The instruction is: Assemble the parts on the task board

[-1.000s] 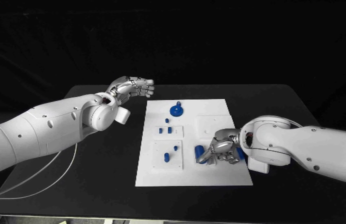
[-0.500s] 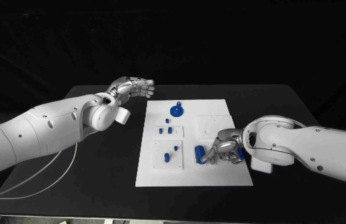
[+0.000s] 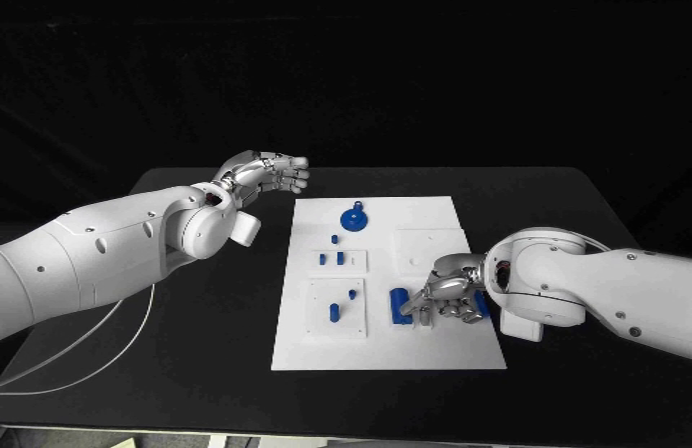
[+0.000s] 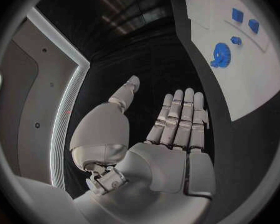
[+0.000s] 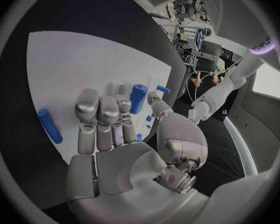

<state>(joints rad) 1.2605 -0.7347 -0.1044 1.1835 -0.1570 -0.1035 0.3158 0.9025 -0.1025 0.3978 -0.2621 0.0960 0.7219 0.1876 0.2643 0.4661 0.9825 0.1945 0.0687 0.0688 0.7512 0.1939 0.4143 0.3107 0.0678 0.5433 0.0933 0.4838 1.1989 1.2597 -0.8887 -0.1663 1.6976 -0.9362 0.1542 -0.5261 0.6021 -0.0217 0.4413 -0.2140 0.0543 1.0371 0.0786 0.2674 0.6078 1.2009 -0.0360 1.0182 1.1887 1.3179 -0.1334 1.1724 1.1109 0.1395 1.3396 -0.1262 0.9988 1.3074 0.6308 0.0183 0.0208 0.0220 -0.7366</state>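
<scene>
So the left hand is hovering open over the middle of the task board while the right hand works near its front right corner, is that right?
Not quite: in the head view the left hand hovers open beyond the task board's far left corner, over the black table, not over its middle. The right hand does work near the front right.

One task board (image 3: 433, 353), two hands (image 3: 268, 176) (image 3: 450, 298)
</scene>
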